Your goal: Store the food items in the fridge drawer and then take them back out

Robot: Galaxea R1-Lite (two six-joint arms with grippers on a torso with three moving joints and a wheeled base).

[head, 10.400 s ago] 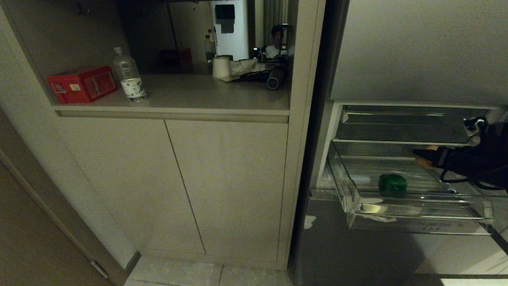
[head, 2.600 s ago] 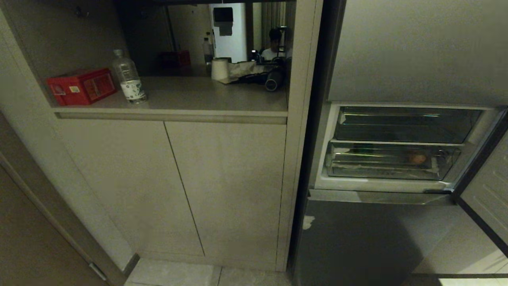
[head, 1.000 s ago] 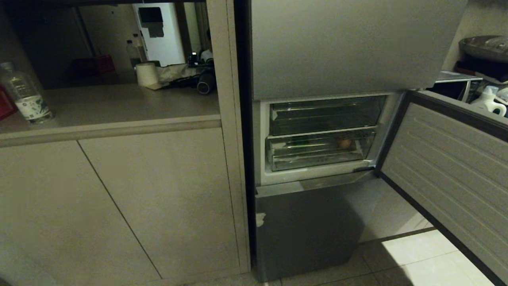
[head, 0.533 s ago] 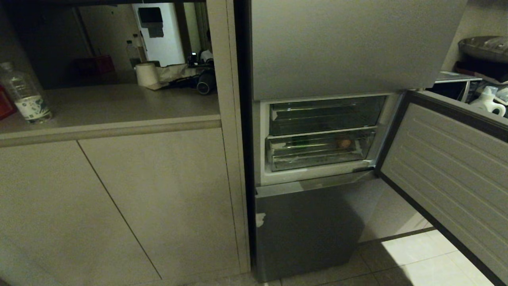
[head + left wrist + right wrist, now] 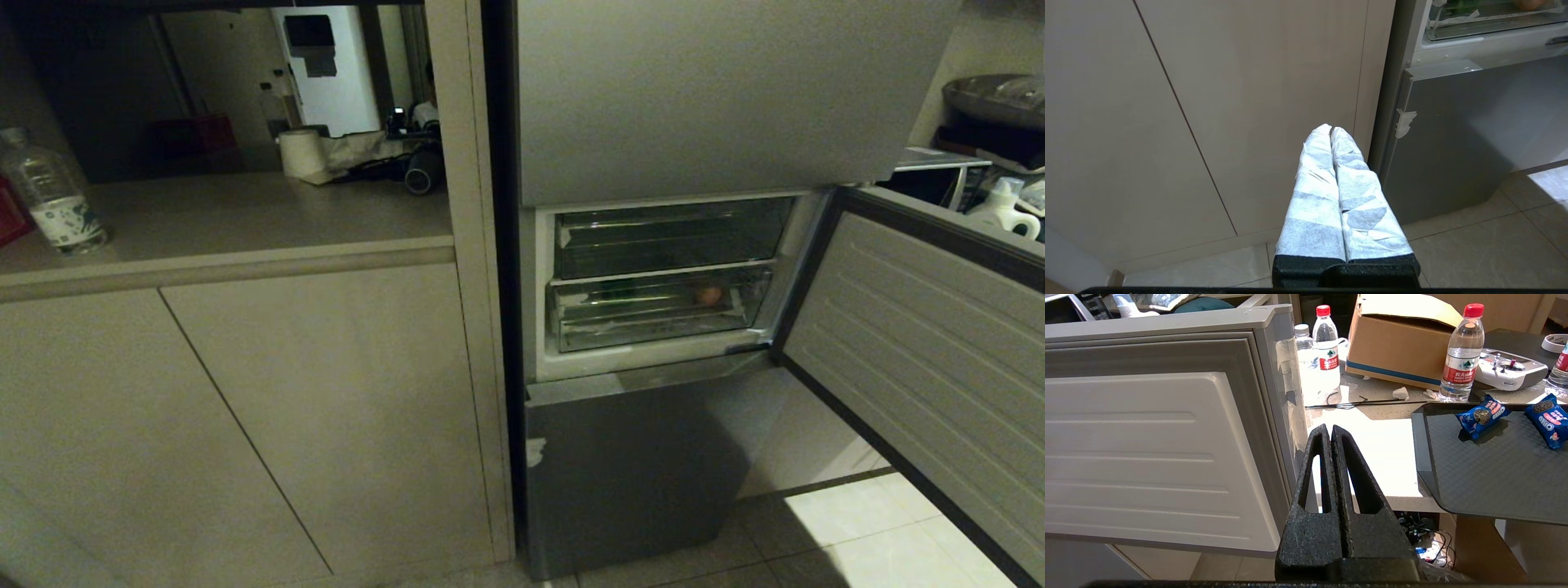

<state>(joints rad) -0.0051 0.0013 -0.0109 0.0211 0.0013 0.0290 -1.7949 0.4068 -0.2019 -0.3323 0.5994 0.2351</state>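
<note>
We note fridge drawer now pushed in, orange food item inside; storing done. Right pincer and left pincer clenched, empty; retrieval next.

Readable text only in the right wrist view: "OREO" on two blue snack packs lying on the dark tray, off to one side of the right end effector and beyond its tips. Red labels on the water bottles beyond the tips carry white Chinese characters, too small to read. Head and left wrist views: nothing legible.
</note>
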